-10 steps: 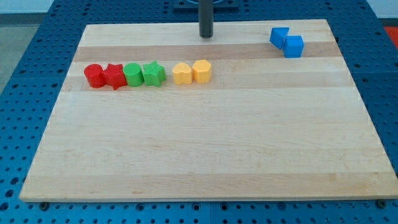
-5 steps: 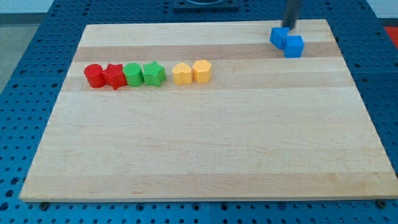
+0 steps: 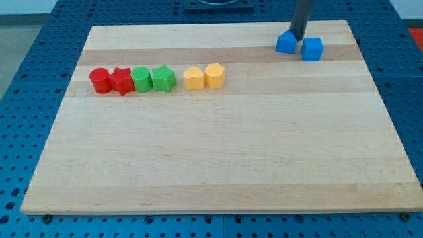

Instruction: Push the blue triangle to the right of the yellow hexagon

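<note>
Touching my tip (image 3: pixel 299 38), blue triangle (image 3: pixel 285 43) points up-view.

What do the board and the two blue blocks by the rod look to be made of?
Board: pale wood, matte, with visible grain and plank bands. Blue blocks: probably plastic or painted wood, in uniform saturated colour with a slight sheen; the view can't settle which. My tip sits between them.

My tip (image 3: pixel 299 38) ends a straight, smooth rod — dark grey, round in section, plain along its visible length — with no cable, screw or marking to make out.
</note>
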Robot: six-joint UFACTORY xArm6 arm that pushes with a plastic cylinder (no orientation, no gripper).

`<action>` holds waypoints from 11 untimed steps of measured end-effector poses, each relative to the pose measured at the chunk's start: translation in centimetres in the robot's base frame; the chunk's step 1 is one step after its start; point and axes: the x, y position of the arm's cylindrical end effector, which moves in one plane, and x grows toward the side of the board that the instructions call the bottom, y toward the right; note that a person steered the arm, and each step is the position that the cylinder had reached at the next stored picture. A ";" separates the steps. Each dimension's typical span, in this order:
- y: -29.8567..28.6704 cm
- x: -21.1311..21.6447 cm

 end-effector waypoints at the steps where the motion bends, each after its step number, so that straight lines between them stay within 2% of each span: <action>1: -0.1 1.2; 2: -0.2 2.6; 6: -7.9 2.8; 9: -10.3 6.4; 11: -10.9 6.4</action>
